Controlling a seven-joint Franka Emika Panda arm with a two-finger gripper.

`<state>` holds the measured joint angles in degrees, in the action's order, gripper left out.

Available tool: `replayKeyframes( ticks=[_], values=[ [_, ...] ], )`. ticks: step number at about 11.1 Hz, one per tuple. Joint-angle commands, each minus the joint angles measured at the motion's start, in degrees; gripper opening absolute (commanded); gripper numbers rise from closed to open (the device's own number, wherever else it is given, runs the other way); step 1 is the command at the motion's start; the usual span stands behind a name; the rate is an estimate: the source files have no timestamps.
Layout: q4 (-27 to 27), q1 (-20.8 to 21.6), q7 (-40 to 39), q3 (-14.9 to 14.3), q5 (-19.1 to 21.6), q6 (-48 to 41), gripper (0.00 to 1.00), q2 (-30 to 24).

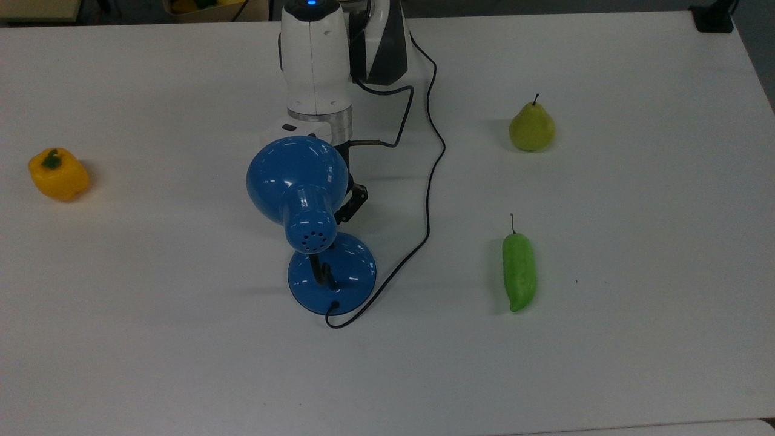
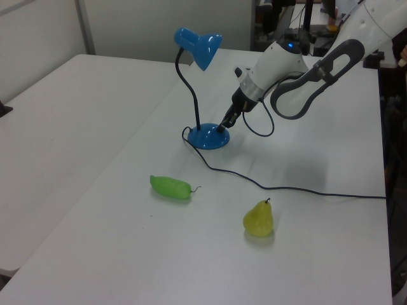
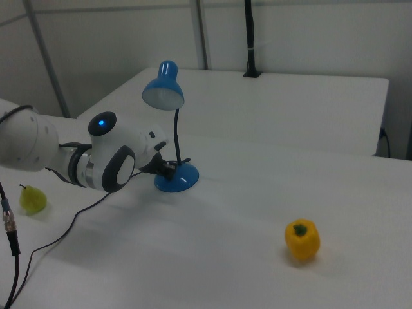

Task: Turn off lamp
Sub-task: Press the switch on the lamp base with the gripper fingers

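The blue lamp (image 1: 296,181) stands mid-table on its round domed base (image 1: 348,269), and its bell shade hangs over the arm's wrist in the top view. No glow falls from the shade (image 3: 164,90) onto the table. My gripper (image 2: 222,126) is shut, and its dark tip rests on the top of the base (image 2: 206,138) on the arm's side. In the top view one black finger (image 1: 356,203) pokes out from under the shade. In the right view the gripper (image 3: 168,168) sits right beside the base (image 3: 180,181). The thin black cord (image 1: 430,181) runs from the base toward the arm.
A yellow bell pepper (image 1: 57,174) lies far to the top view's left. A pear (image 1: 531,127) and a long green pepper (image 1: 519,272) lie to the top view's right. The cord (image 2: 286,189) trails across the table between the lamp and the pear (image 2: 258,219).
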<state>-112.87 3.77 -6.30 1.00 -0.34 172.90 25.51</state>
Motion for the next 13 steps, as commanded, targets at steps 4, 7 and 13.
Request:
replayKeyframes(
  ticks=[4,7,13],
  values=[
    [-0.3,-0.2,-0.6,-0.3,-0.7,0.6,0.0,0.6],
    [-1.2,-0.3,-0.6,-0.4,-0.7,-2.2,0.0,-1.8],
    [-0.6,-0.3,-1.0,-0.4,-0.9,-26.3,0.0,-10.9]
  ],
)
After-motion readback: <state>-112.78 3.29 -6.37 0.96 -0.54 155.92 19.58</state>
